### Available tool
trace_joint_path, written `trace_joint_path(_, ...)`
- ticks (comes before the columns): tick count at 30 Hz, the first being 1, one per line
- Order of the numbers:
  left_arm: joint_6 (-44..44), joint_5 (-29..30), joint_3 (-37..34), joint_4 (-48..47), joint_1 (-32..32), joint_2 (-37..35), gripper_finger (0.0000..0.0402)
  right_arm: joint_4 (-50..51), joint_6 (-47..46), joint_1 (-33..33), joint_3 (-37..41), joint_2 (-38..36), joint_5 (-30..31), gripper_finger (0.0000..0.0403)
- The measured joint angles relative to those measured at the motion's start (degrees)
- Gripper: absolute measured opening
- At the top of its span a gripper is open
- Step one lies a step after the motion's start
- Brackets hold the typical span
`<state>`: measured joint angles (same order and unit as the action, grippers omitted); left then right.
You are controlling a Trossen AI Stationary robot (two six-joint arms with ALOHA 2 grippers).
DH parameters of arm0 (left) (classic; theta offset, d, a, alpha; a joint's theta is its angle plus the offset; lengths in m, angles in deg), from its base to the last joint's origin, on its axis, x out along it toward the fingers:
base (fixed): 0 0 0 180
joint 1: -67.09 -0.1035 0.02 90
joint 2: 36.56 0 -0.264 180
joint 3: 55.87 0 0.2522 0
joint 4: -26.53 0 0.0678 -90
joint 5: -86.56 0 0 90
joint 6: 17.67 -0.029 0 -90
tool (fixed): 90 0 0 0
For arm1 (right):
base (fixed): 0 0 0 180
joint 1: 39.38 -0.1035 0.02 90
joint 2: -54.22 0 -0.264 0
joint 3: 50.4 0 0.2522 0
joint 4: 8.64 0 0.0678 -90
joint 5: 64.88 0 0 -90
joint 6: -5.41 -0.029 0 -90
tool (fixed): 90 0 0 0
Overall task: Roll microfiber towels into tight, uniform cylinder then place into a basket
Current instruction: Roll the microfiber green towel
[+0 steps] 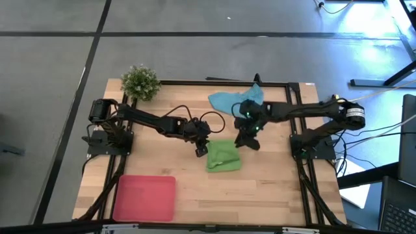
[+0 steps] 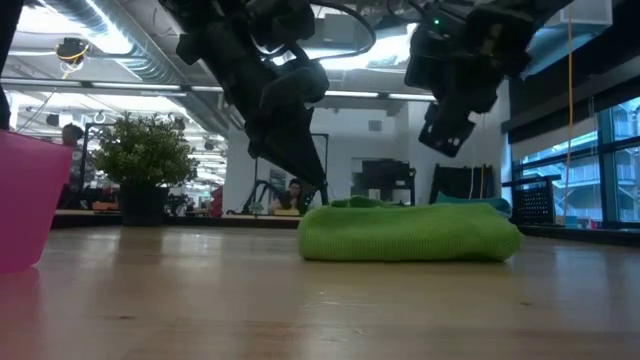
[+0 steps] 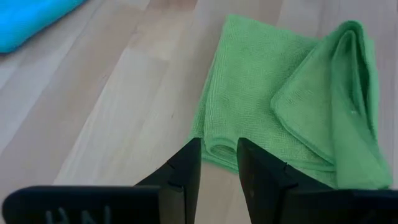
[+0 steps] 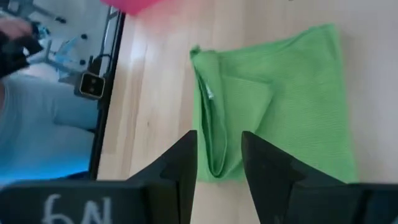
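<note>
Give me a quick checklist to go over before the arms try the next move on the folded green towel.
1. Lime green microfiber towel on the wooden table, within reach of both arms: ok.
2. Towel rolled into a tight cylinder: not ok; it lies loosely folded and flat.
3. Left gripper at the towel's edge, fingers slightly apart, nothing between them: ok.
4. Right gripper above the towel's opposite edge, fingers apart, empty: ok.
5. Shallow pinkish-red plastic tray at the table's near left corner, nothing seen in it: ok.
6. Light blue microfiber towel lies crumpled at the far edge, clear of the green one: ok.
</note>
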<state>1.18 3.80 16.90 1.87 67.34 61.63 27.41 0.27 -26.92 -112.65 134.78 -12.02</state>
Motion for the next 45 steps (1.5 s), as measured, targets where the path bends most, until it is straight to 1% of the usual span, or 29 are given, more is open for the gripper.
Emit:
trace_joint_path(3,0.0,-0.02,0.0,-0.43,0.0,0.0,0.0096,-0.96,3.73,-3.5,1.71,0.02,2.65,0.0126)
trace_joint_path(6,0.0,0.0,0.0,-0.66,0.0,0.0,0.0096,0.6,7.58,-6.83,1.92,-0.2,4.31,0.0126)
trace_joint_path(11,0.0,0.0,0.0,-0.66,0.0,0.0,0.0096,1.97,9.84,-12.87,1.92,0.06,5.76,0.0126)
trace_joint_path(16,-0.02,-0.02,0.0,-0.68,0.0,0.02,0.0096,-0.78,12.07,-17.35,1.92,3.05,13.78,0.0126)
trace_joint_path(19,-0.04,-0.02,0.0,-0.71,0.0,0.02,0.0096,-2.27,13.06,-18.37,1.92,6.4,16.61,0.0126)
trace_joint_path(24,-0.08,-0.42,0.0,-1.07,0.02,0.04,0.0096,-3.38,13.37,-19.14,1.92,11.37,17.73,0.0126)
trace_joint_path(26,-0.11,-0.44,0.0,-1.09,0.02,0.04,0.0096,-3.85,13.37,-19.62,1.92,12.96,19.15,0.0126)
trace_joint_path(30,-0.11,-0.48,0.0,-1.18,0.02,0.04,0.0096,-4.59,13.36,-20.31,1.92,15.39,24.41,0.0126)
trace_joint_path(33,-0.11,-0.48,0.0,-1.35,0.02,0.04,0.0096,-4.8,12.27,-20.31,1.72,16.27,25.26,0.0126)
trace_joint_path(38,-0.13,-0.48,0.0,-1.51,0.02,0.04,0.0096,-4.47,12.87,-20.31,1.88,15.08,26.49,0.0126)
trace_joint_path(42,-0.12,-0.5,0.0,-1.58,0.02,0.04,0.0096,-3.56,13.3,-20.08,1.54,11.26,31.0,0.0126)
trace_joint_path(45,-0.13,-0.5,0.0,-1.97,0.02,0.04,0.0096,-2.69,13.07,-20.07,1.54,8.12,31.97,0.0126)
